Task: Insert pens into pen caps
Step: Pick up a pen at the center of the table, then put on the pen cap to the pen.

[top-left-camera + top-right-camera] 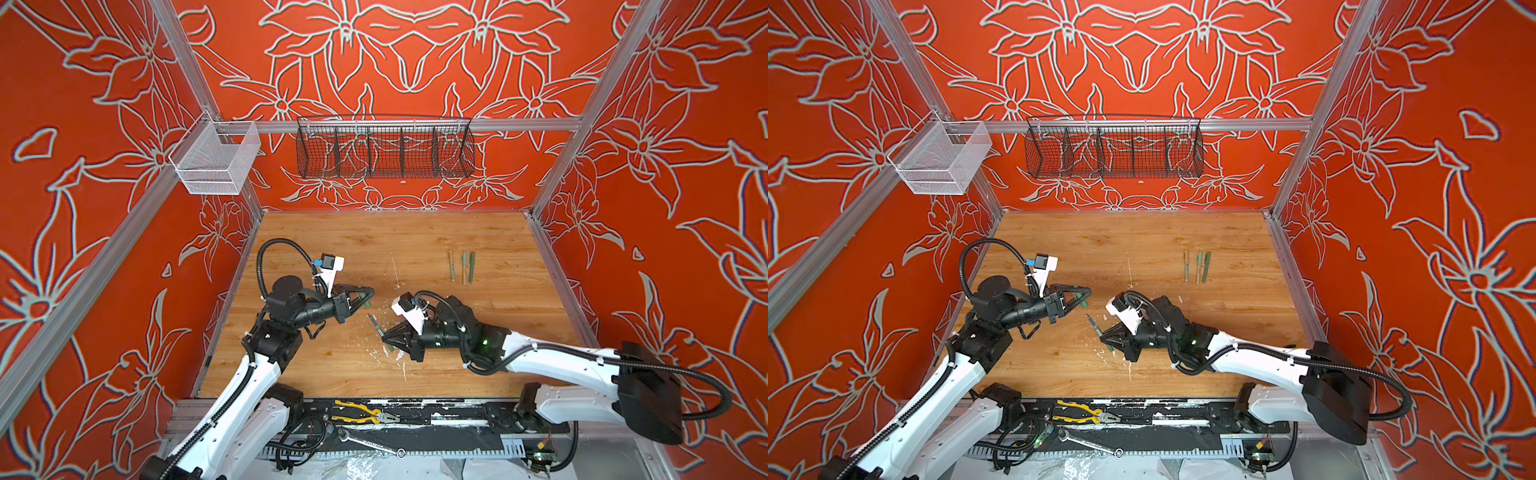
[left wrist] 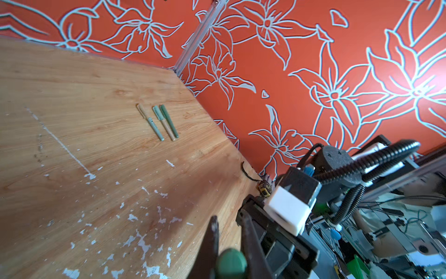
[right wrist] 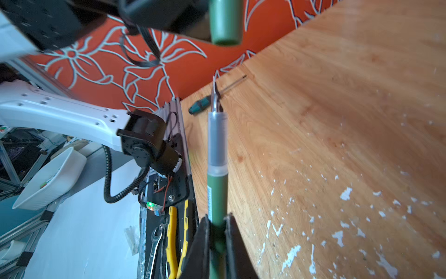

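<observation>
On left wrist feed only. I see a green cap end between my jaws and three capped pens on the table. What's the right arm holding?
Observer: The right gripper has its jaws shut on a dark green pen, and the pen's tip is bare.
Operator: Is it lined up with my cap?
Observer: Roughly. The tip points toward the open end of the green cap held in the left gripper. Both top views show a clear gap between tip and cap.
</observation>
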You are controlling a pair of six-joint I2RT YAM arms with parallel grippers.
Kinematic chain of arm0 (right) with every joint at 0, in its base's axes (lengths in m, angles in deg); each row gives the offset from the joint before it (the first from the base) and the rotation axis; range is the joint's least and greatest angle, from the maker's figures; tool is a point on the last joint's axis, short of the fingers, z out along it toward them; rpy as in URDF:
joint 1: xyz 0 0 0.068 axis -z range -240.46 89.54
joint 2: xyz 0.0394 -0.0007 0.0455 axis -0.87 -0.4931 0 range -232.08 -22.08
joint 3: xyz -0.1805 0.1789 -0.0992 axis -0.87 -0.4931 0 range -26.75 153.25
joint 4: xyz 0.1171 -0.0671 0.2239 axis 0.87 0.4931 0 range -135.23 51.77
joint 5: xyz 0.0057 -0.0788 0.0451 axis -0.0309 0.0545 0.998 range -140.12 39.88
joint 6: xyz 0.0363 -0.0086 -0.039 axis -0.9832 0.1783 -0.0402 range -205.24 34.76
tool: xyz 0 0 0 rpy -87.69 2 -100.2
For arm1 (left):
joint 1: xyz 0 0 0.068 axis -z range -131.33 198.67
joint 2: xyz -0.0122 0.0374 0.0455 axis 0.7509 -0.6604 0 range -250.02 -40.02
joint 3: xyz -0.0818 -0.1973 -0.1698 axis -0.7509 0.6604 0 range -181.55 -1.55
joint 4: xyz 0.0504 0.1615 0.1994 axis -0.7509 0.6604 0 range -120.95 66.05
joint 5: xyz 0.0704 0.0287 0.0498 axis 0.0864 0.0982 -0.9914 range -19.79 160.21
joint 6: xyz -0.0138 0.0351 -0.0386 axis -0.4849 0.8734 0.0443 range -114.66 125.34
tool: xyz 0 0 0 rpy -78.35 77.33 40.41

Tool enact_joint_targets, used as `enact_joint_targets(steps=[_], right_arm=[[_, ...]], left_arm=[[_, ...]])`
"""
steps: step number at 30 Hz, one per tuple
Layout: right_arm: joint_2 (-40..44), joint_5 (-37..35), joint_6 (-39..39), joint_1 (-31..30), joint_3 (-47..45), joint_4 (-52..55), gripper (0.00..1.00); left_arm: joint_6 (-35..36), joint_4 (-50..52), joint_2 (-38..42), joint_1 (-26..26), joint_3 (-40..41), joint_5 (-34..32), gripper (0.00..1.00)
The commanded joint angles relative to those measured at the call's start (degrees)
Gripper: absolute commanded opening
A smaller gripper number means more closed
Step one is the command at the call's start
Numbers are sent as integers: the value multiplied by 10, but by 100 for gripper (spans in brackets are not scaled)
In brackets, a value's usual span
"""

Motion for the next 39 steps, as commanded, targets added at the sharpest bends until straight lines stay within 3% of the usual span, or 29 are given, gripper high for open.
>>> enact_joint_targets(steps=[1, 17, 39], right_arm=[[13, 25, 23, -1, -5, -23, 0], [32, -4, 35, -1, -14, 0, 0], [62, -19, 39, 0, -16, 6, 0]], left_arm=[[-12, -40, 11, 2, -4, 33, 0], [-46, -78, -6, -4, -17, 88, 0], [-48, -84, -7, -10, -12, 94, 0]])
